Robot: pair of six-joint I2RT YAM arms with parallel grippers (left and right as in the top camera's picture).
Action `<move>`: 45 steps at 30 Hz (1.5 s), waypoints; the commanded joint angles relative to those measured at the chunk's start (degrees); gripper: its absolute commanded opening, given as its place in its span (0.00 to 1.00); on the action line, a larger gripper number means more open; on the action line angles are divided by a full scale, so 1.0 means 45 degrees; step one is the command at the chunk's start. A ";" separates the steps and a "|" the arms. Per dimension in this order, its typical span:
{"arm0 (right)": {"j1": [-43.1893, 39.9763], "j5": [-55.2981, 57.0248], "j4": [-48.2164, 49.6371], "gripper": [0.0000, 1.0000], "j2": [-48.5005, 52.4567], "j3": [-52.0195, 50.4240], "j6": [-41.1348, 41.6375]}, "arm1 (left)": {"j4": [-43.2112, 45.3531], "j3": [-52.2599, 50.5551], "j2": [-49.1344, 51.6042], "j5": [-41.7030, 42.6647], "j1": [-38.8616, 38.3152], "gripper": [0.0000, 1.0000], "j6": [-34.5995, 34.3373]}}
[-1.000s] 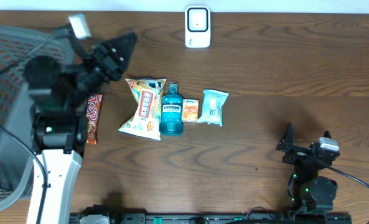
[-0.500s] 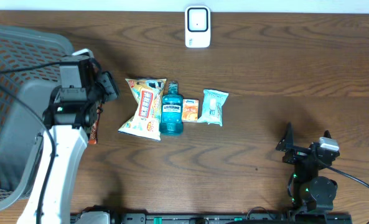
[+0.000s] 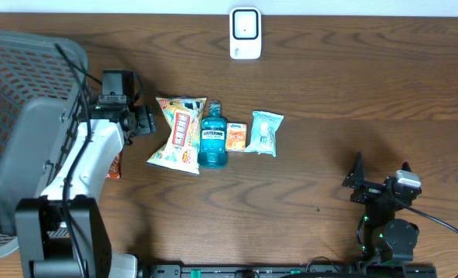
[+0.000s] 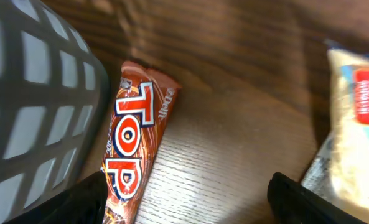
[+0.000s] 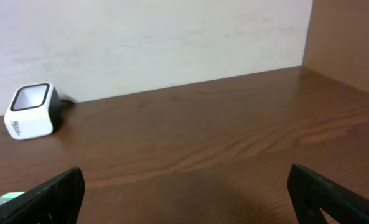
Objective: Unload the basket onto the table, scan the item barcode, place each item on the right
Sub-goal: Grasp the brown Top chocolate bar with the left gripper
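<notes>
— Dark wood table (image 3: 352, 85) is seen from above, closed off at the far edge by a pale wall (image 5: 140, 37). What is laid out on it?

— A white scanner (image 3: 245, 33) is stood near the far edge, about the middle. Nearer, a row is formed by a chip bag (image 3: 180, 133), a blue bottle (image 3: 212, 137), an orange packet (image 3: 237, 137) and a pale packet (image 3: 264, 133), each touching or overlapping the next. A grey mesh basket (image 3: 12, 93) is set at the left edge.

— And the candy bar?

— The candy bar (image 4: 131, 146) is laid flat on the wood just beside the basket wall, label up, well apart from the scanner. From above, most of it is hidden under the left arm.

— How are the fingers held?

— The left gripper (image 3: 146, 121) is held above the strip of wood between the basket and the chip bag. Its fingers (image 4: 66, 205) are spread wide at the two lower corners of the wrist view, and nothing is gripped between them. The right gripper (image 3: 355, 179) is parked near the front right, its fingers (image 5: 47, 196) also spread wide with nothing between them.

— Where is room left for moving?

— A narrow gap is left between the candy bar and the chip bag. A band of bare wood is seen between the row and the scanner, and a broad stretch is seen between the pale packet and the right gripper.
</notes>
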 commanded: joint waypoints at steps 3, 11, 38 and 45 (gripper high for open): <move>0.0102 -0.0034 -0.0029 0.99 -0.0053 -0.0019 -0.0175 | 0.0024 -0.0209 0.0393 -0.0685 0.0078 0.83 0.0073; 0.0102 -0.0034 -0.0034 0.99 -0.0053 -0.0019 -0.0175 | 0.0549 -0.0651 0.0563 -0.0991 0.0277 0.83 0.0078; 0.0102 -0.0029 -0.0029 0.99 -0.0053 -0.0019 -0.0170 | 0.1530 -0.2025 0.1132 -0.0291 0.0782 0.08 -0.0840; 0.0102 -0.0034 -0.0029 0.99 -0.0053 -0.0019 -0.0170 | 0.1564 -0.1127 -0.1443 -0.0282 0.0782 0.08 -0.0947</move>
